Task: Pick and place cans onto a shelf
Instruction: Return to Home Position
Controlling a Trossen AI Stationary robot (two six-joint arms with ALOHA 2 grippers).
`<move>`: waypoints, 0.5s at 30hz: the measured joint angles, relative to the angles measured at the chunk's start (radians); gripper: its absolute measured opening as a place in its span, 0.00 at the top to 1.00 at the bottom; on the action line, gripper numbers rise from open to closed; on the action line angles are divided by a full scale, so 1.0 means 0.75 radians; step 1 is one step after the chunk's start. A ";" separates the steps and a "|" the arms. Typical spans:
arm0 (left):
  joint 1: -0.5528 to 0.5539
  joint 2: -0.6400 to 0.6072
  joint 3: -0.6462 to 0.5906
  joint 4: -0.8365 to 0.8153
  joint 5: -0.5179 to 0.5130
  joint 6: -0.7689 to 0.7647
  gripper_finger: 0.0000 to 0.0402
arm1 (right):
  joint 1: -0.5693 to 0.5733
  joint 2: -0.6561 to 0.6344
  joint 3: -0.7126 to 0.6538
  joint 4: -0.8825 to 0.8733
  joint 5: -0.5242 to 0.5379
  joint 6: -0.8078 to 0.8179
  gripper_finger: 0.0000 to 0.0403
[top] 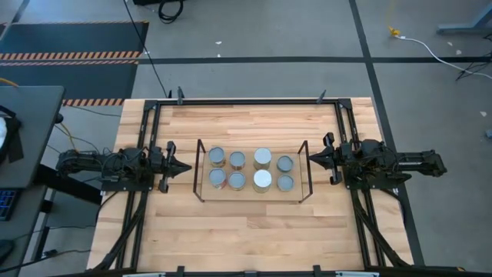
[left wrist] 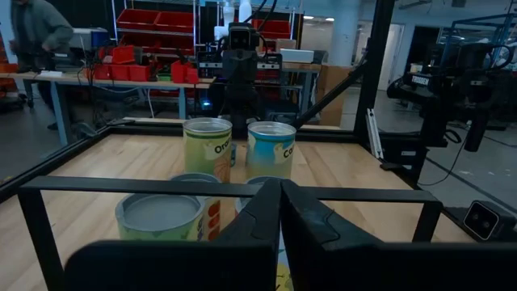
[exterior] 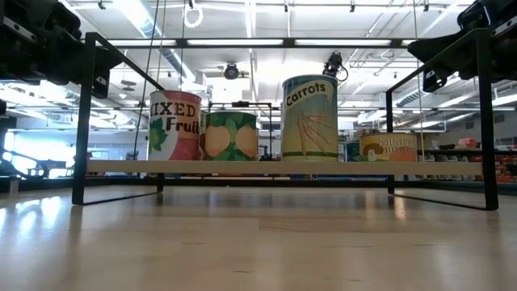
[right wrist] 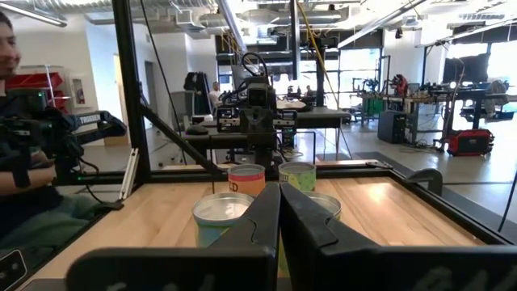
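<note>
Eight cans point(top: 250, 170) stand upright in two rows on the shelf point(top: 201, 171), a low dark rod rack at the table's middle. In the low view their labelled sides show on the shelf's board point(exterior: 242, 166), among them a tall carrots can point(exterior: 309, 117). My left gripper point(top: 184, 167) is shut and empty just off the shelf's left end, pointing at it; it also shows in the left wrist view point(left wrist: 279, 202). My right gripper point(top: 310, 159) is shut and empty just off the shelf's right end; it also shows in the right wrist view point(right wrist: 279, 202).
The black outer table frame point(top: 246, 101) runs along the far edge and both sides. Bare wood point(top: 246, 238) lies between the shelf and the near edge. A person point(left wrist: 36, 32) shows in the room beyond the table.
</note>
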 joint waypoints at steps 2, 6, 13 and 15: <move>0.000 0.000 0.000 0.000 0.000 -0.001 0.95 | 0.000 0.000 0.000 0.000 0.000 0.000 0.96; 0.000 0.000 0.000 0.000 0.000 -0.001 0.96 | 0.000 0.000 0.000 0.000 0.000 0.000 0.96; 0.000 0.000 0.000 0.000 0.000 0.000 0.96 | 0.000 0.000 0.000 0.000 0.000 0.000 0.96; 0.000 0.000 0.000 0.000 0.000 -0.001 0.96 | 0.000 0.000 0.000 0.000 0.000 0.000 0.96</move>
